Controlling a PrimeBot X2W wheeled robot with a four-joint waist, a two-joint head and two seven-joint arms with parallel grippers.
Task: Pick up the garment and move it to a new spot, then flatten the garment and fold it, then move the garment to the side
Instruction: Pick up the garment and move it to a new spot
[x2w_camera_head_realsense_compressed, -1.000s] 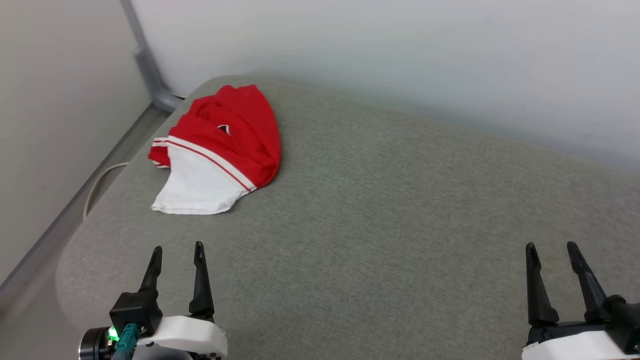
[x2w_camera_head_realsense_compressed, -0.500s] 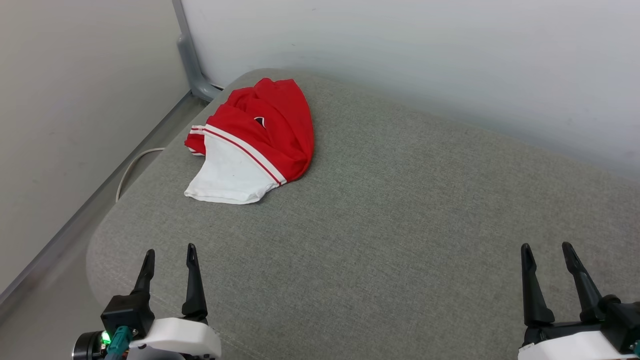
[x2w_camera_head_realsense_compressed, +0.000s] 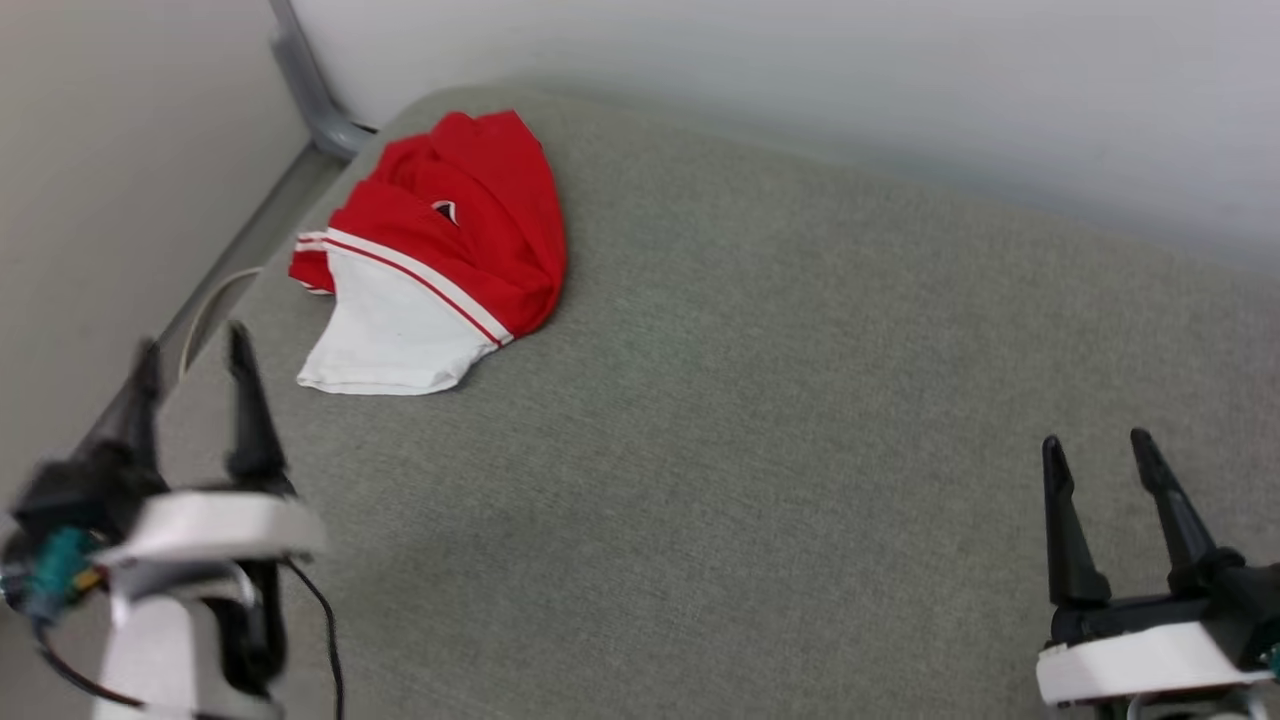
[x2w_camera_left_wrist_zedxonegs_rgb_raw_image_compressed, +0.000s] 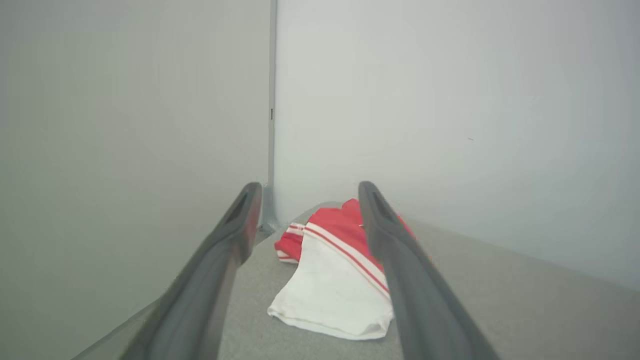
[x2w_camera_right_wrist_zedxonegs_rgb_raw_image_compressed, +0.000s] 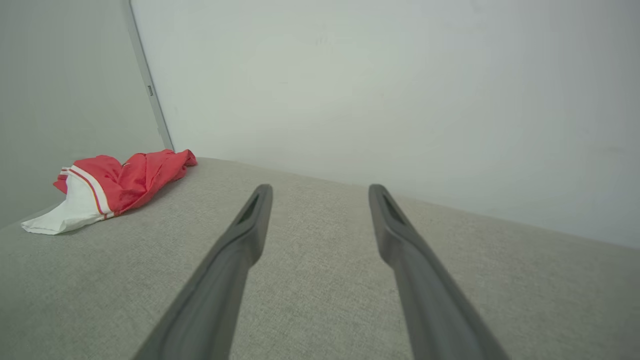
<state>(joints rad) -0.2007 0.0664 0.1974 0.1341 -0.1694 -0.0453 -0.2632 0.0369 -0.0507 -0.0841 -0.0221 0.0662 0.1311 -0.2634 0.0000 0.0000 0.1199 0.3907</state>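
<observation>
The garment (x2w_camera_head_realsense_compressed: 440, 250) lies bunched at the 10 o'clock corner of the cushion (x2w_camera_head_realsense_compressed: 760, 400), close to the grey post (x2w_camera_head_realsense_compressed: 305, 90); its long axis in the head view runs from 7 o'clock, where the white sleeve (x2w_camera_head_realsense_compressed: 385, 345) lies flat nearest the robot, to 1 o'clock, where the red body is heaped in folds; nothing touches it. The left claw (x2w_camera_head_realsense_compressed: 192, 340) is by far the nearer; it hangs blurred over the cushion's left edge, jaws apart and empty, and the garment sits at about 2 o'clock from its tips, near but not touching; in the left wrist view the sleeve lies dead ahead at 12 o'clock, framed between the two fingers (x2w_camera_left_wrist_zedxonegs_rgb_raw_image_compressed: 220, 270); so I judge the claw to be lined up roughly along the long axis, and the reach should need little more than a forward and downward run onto the sleeve or the stripe (x2w_camera_head_realsense_compressed: 420, 285) behind it. The right claw (x2w_camera_head_realsense_compressed: 1095, 440), jaws likewise apart and empty, stands well apart at the cushion's 4 o'clock side; from it the garment lies at 10 o'clock across bare cushion; the pickup, not yet done, looks to be the left arm's.
</observation>
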